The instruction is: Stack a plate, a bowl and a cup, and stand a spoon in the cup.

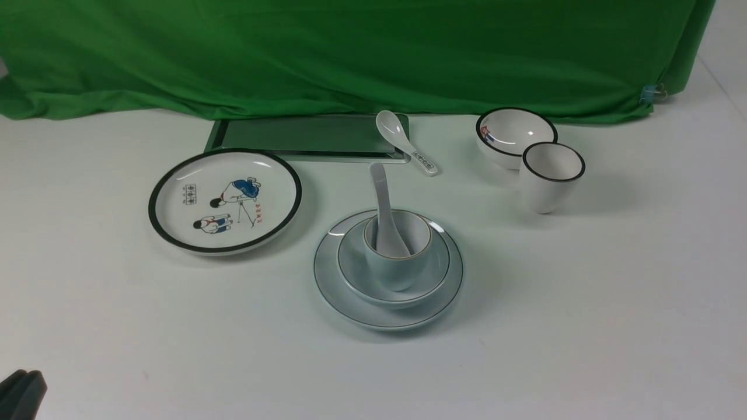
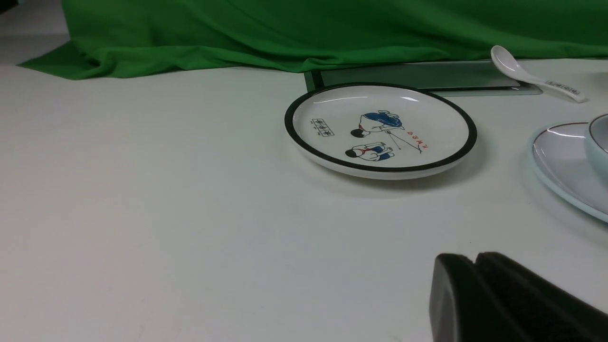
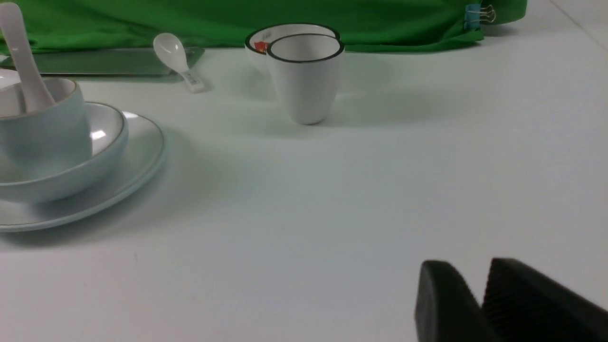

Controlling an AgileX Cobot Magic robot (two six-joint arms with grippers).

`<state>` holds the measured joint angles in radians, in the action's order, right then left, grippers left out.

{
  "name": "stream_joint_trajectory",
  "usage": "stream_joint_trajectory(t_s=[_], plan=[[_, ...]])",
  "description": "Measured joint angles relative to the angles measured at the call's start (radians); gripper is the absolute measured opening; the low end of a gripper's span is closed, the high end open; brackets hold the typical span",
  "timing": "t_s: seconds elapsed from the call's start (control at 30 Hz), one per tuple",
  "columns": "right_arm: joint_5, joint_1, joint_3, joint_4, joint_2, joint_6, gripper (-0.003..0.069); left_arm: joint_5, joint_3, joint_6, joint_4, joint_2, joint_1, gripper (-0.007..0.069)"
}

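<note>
The pale blue-white plate point(image 1: 327, 286) lies mid-table with the plain bowl point(image 1: 436, 271) on it. The pale blue-green cup point(image 1: 402, 271) stands in the bowl. The plain white spoon point(image 1: 382, 198) stands in the cup, handle up and leaning back. The right wrist view also shows this plate point(image 3: 137, 161), bowl point(image 3: 107, 137), cup point(image 3: 52, 128) and spoon point(image 3: 21, 61). My left gripper point(image 1: 20, 394) is at the near left corner, shut and empty point(image 2: 475, 259). My right gripper point(image 3: 470, 268) is outside the front view, empty, with a narrow gap between its tips.
A black-rimmed cartoon plate point(image 1: 224, 201) lies left of the stack. A dark tray point(image 1: 303, 137) and a labelled spoon point(image 1: 405, 143) lie behind it. A black-rimmed bowl point(image 1: 513, 134) and a white cup point(image 1: 551, 181) stand back right. Green cloth point(image 1: 350, 52) covers the back.
</note>
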<state>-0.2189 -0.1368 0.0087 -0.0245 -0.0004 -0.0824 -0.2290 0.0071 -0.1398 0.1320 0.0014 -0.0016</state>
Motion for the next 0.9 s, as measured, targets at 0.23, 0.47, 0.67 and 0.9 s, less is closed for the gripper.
stream_joint_trajectory(t_s=[0.23, 0.47, 0.67, 0.9], plan=[[0.000, 0.000, 0.000, 0.000, 0.000, 0.000, 0.0188, 0.000, 0.000, 0.000, 0.000, 0.000, 0.000, -0.0008], [0.000, 0.000, 0.000, 0.000, 0.000, 0.000, 0.0198, 0.000, 0.000, 0.000, 0.000, 0.000, 0.000, -0.0008], [0.000, 0.000, 0.000, 0.000, 0.000, 0.000, 0.0216, 0.000, 0.000, 0.000, 0.000, 0.000, 0.000, -0.0008], [0.000, 0.000, 0.000, 0.000, 0.000, 0.000, 0.0232, 0.000, 0.000, 0.000, 0.000, 0.000, 0.000, -0.0008]])
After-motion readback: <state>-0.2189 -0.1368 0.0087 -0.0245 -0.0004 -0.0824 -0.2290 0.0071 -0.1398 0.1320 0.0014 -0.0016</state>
